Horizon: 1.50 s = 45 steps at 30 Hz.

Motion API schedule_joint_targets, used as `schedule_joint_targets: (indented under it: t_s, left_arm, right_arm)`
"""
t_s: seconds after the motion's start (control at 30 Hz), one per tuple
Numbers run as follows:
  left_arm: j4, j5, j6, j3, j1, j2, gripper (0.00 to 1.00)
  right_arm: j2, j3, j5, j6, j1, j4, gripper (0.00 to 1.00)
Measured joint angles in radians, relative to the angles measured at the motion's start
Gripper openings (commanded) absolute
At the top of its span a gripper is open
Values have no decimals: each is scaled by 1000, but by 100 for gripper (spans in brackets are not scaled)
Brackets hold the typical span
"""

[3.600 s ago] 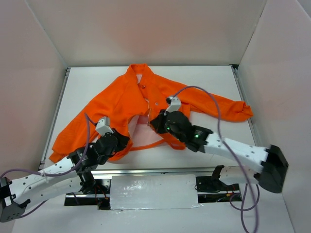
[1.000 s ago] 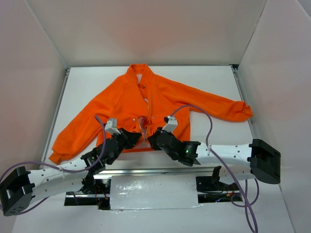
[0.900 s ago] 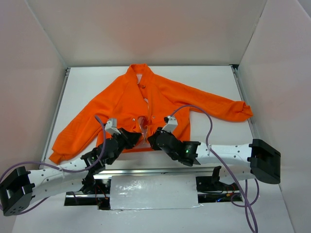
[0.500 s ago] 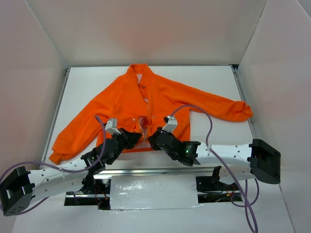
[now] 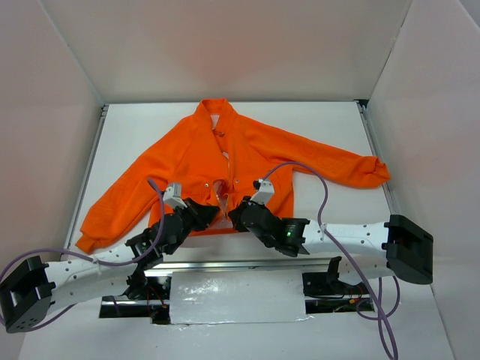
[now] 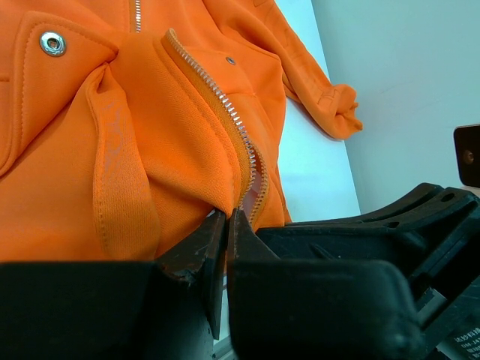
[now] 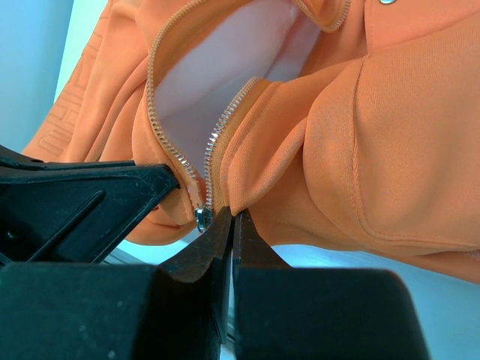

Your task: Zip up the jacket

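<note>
From my remote station, the orange jacket point(image 5: 225, 161) lies spread front-up on the white table point(image 5: 330, 127). Its collar point(image 5: 212, 111) points to the far edge and its hem sits along the near edge. One sleeve point(image 5: 345, 166) reaches toward the right edge, and the other runs down toward the near-left corner.

Both arms meet at the middle of the hem, just apart from each other, one on either side of the front opening. The left gripper point(image 5: 206, 215) is pinched closed on the jacket's fabric at the foot of its side of the zipper point(image 6: 225, 112). The left wrist view shows orange cloth bunched between the black fingers point(image 6: 196, 251), with a snap button point(image 6: 52, 43) off to the upper left.

The right gripper point(image 5: 234, 214) is likewise clamped tight on the opposite hem corner, right beside the bottom end of the zipper teeth. In the right wrist view the lower front gapes, showing pale lining point(image 7: 217, 71) between the two rows of teeth.
</note>
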Motion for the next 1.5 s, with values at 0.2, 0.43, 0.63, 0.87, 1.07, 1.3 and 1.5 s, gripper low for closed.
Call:
schedule_joint_targets:
  t_s: [0.2,0.43,0.63,0.87,1.07,1.3,1.5]
  left_arm:
    - [4,10,-1,-3,0,0,0]
    - [4,20,29,-3,0,-4,0]
    - [4,32,66,-3,1,-4,0]
    - [4,37,115,-3,2,-3,0]
    - [4,44,147,-3,2,-3,0]
    - [5,71,187,-8,3,-15,0]
    - [5,109,262,-8,5,-16,0]
  right_arm:
    - [0,8,10,-14,0,-6,0]
    - [0,11,14,-21,0,-10,0]
    - [4,26,14,-22,0,-32,0]
    - [35,78,15,-19,0,-101,0]
    - [67,106,13,-13,0,-137,0]
    - [73,107,-5,-28,0,-134,0]
    - [72,106,-16,-52,0,-138,0]
